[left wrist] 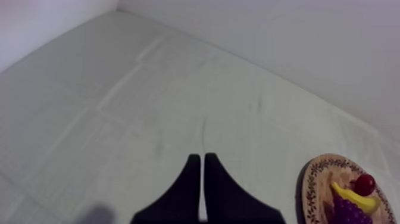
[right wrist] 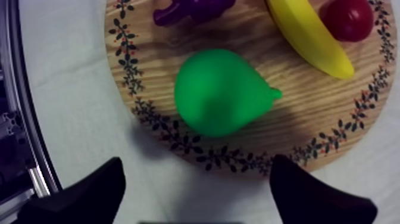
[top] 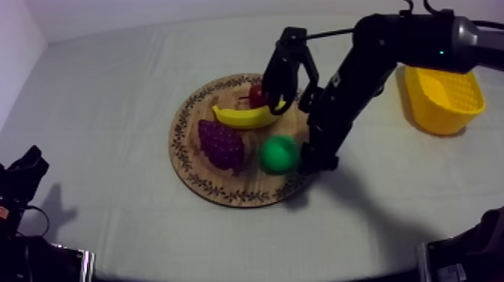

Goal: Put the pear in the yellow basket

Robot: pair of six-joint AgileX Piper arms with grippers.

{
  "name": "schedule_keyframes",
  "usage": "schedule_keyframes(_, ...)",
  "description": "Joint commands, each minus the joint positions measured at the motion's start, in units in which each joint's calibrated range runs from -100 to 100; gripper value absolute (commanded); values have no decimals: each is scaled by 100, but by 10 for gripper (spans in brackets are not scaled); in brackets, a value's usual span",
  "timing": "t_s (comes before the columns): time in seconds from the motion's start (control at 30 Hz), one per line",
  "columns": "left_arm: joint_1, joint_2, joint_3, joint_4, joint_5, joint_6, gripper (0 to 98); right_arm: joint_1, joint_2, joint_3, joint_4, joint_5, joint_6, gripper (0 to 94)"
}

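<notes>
A green pear (top: 277,154) lay on its side on a round wooden board (top: 225,191) in the middle of a cloth-covered table, stalk end pointing toward a banana (top: 244,116). Purple grapes (top: 221,142) sat just beside the pear, and a small red fruit (top: 257,96) lay beyond the banana. A yellow basket (top: 442,101) stood well apart, at the right side of the table.

The right gripper (top: 313,161) hung above the board's right rim, close to the pear, its two black fingers spread wide with nothing between them. The left gripper (top: 26,169) rested at the table's left edge, fingers pressed together.

The step in hand looked like the approach for the grasp. To do it well, the gripper would probably need to move left until the pear's wide belly sat between the fingers, then come down and close there rather than on the tapering stalk end, where the smooth skin could slip. It should keep clear of the grapes.
</notes>
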Motion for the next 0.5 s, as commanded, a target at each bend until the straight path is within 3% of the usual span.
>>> schedule_keyframes(0.0, -2, 2, 2, 0, 5, 0, 1, -36, 107, -86, 2, 61, 46, 803)
schedule_keyframes(0.47, -2, 2, 2, 0, 5, 0, 1, -202, 949, -777, 231, -166, -216, 801)
